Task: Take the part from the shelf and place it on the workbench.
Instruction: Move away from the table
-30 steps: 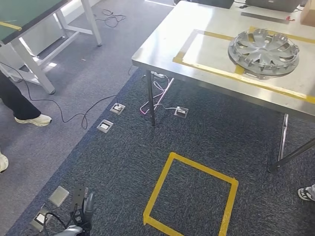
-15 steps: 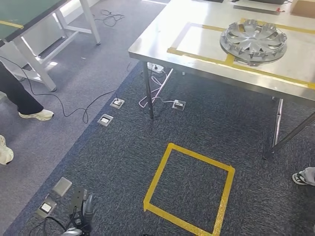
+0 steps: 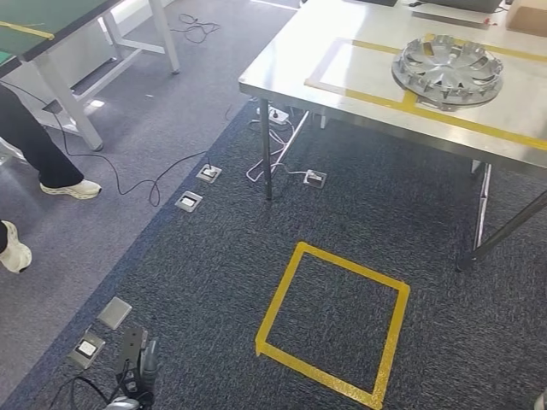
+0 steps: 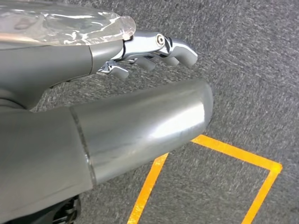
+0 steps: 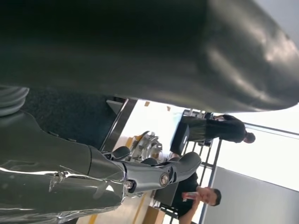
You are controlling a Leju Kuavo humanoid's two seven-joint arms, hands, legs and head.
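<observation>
A silver hubcap (image 3: 449,70) lies flat on the steel workbench (image 3: 291,60), inside yellow tape lines at the upper right of the head view. My left hand (image 3: 138,369) hangs low at the bottom left, over dark carpet. In the left wrist view that hand (image 4: 148,126) holds nothing; its fingers (image 4: 166,46) stand apart from the thick thumb. My right hand (image 5: 141,175) is also empty, fingers loosely extended. Beyond them the hubcap (image 5: 146,142) shows in the distance.
A yellow tape square (image 3: 279,299) marks the carpet in front of the workbench. Its legs (image 3: 265,158) stand behind it. Floor sockets (image 3: 188,202) and cables (image 3: 129,184) lie to the left. A person's shoes (image 3: 69,188) are beside a green table (image 3: 38,21). Two people (image 5: 211,128) are behind the bench.
The whole picture has shifted, so the camera moved; the workbench and the yellow square sit slightly further right. The person's feet at the left have stayed in place. Both hands stay empty.
</observation>
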